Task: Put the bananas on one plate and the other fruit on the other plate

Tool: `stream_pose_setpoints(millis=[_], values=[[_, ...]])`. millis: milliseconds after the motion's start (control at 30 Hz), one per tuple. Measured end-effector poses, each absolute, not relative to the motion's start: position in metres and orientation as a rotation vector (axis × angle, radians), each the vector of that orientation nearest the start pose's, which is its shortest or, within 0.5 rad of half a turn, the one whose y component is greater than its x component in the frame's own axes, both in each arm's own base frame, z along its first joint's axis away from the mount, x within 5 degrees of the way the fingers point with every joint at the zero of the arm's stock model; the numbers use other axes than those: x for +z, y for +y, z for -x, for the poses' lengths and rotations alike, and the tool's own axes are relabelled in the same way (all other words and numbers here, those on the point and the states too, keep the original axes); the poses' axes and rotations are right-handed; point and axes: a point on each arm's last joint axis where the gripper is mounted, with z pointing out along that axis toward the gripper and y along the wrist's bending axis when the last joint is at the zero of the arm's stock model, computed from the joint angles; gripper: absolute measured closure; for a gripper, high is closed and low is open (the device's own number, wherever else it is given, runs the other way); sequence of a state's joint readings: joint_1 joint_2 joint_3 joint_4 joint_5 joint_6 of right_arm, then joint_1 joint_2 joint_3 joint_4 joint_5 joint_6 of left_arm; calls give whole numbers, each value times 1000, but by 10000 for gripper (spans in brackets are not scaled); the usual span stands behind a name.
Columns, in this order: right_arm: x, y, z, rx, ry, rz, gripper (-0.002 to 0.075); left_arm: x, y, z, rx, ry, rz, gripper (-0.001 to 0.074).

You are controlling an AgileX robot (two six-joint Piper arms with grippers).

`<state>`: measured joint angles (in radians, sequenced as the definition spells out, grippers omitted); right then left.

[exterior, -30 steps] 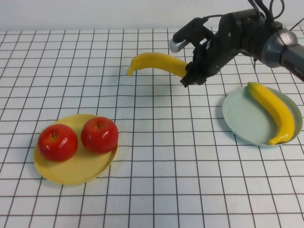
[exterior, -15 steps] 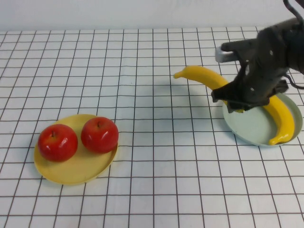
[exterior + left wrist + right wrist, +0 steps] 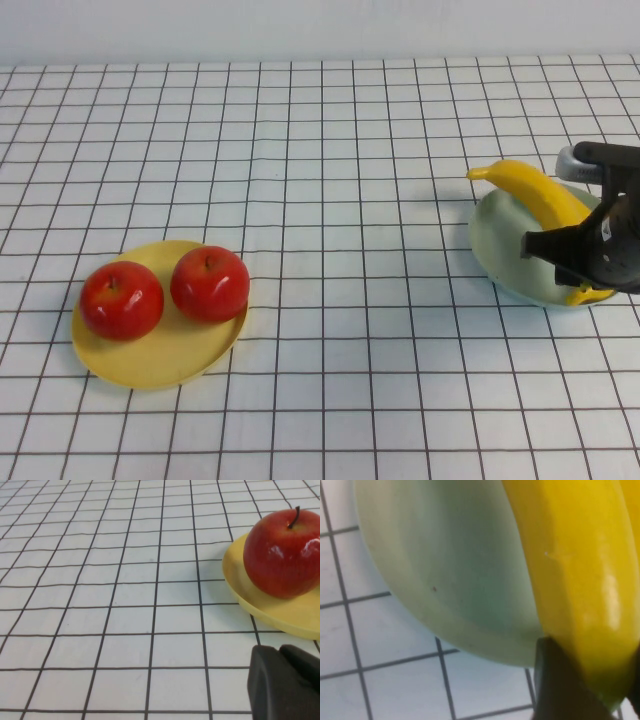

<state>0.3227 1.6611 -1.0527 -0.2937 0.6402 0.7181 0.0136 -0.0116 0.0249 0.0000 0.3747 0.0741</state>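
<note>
Right gripper [image 3: 590, 262] clamps a glossy yellow plastic banana [image 3: 535, 190] over the pale grey-green round plate [image 3: 500, 245]; left gripper [image 3: 285, 682], closed, sits beside the yellow plate [image 3: 260, 605]

The table [image 3: 330, 150] was covered by a white cloth ruled with a black grid. Directly on it lay two plates. The pale green plate [image 3: 505, 250] sat under the right tool [image 3: 585, 262]. The yellow plate [image 3: 150, 365] lay well apart from that tool, toward the robot's left, just beside the left tool [image 3: 285, 680].
</note>
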Motion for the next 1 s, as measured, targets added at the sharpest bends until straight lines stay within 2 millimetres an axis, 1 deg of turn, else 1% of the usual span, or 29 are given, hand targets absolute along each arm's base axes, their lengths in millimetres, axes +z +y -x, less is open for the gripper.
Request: stream_pose_setpoints(millis=[67,100,200,300,367,467,533,567,633,667,733,767,833,1000], values=[[211,91,-321,32,2649,-253,472,172,1,-52,60,1871,-57,738],[209,92,-323,41,2644,-248,456,172,1,-52,60,1871,-57,738],[201,95,-327,62,2639,-245,369,172,1,-52,60,1871,-57,738],[194,97,-330,70,2651,-252,304,172,1,-52,60,1871,-57,738],[192,97,-331,78,2648,-253,291,172,1,-52,60,1871,-57,738],[195,98,-331,94,2633,-257,300,172,1,-52,60,1871,-57,738],[204,98,-330,118,2601,-258,333,172,1,-52,60,1871,-57,738],[211,97,-328,139,2571,-257,367,172,1,-52,60,1871,-57,738],[229,97,-323,196,2479,-231,454,172,1,-52,60,1871,-57,738],[239,96,-318,231,2415,-208,515,172,1,-52,60,1871,-57,738],[260,94,-305,303,2284,-163,637,172,1,-52,60,1871,-57,738],[268,93,-296,339,2220,-140,673,172,1,-52,60,1871,-57,738],[282,90,-279,398,2106,-98,713,172,1,-52,60,1871,-57,738],[301,81,-242,419,1931,36,736,172,1,-52,60,1871,-57,738]])
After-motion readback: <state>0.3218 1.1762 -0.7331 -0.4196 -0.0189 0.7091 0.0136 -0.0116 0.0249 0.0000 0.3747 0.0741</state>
